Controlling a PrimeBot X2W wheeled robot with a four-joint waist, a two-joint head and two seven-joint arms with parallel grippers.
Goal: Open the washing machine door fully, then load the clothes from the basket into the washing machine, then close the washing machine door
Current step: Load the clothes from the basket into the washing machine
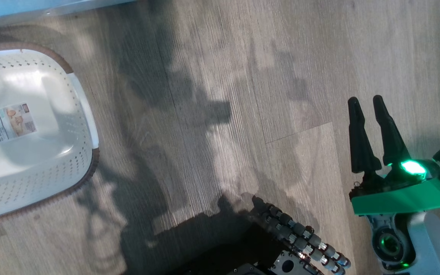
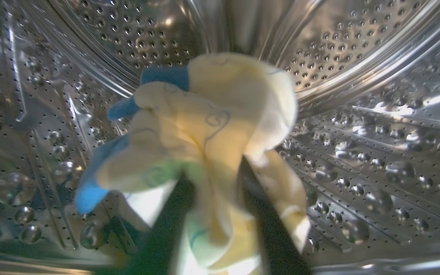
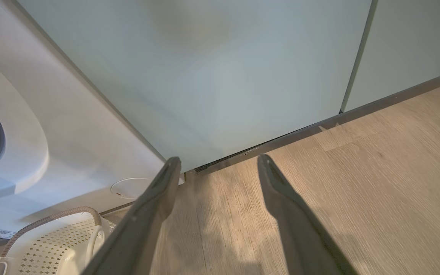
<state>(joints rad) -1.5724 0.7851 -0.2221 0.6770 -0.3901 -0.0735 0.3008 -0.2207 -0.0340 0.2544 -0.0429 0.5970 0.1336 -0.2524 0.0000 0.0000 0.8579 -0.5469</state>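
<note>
My left gripper (image 2: 214, 170) is deep inside the washing machine's steel drum (image 2: 357, 126). Pale yellow clothes (image 2: 212, 126) with blue trim lie bunched over and between its dark fingers, which stand apart; the cloth is blurred. The cream basket (image 1: 84, 126) sits on the floor at the left of the head view, with its label sticker showing on a bare bottom. My right gripper (image 1: 366, 99) hangs open above the floor at the lower right, holding nothing. The right wrist view has the washing machine's white front (image 3: 71, 145) and the basket (image 3: 52, 236) at left. The washing machine door is out of view.
Pale green cabinets (image 3: 224, 76) stand right of the machine, above a dark plinth. The machine's round service flap (image 3: 130, 188) is just above the basket. Wood floor (image 1: 212, 95) stretches between basket and right gripper. My dark base with its cable chain (image 1: 300, 236) is at the bottom.
</note>
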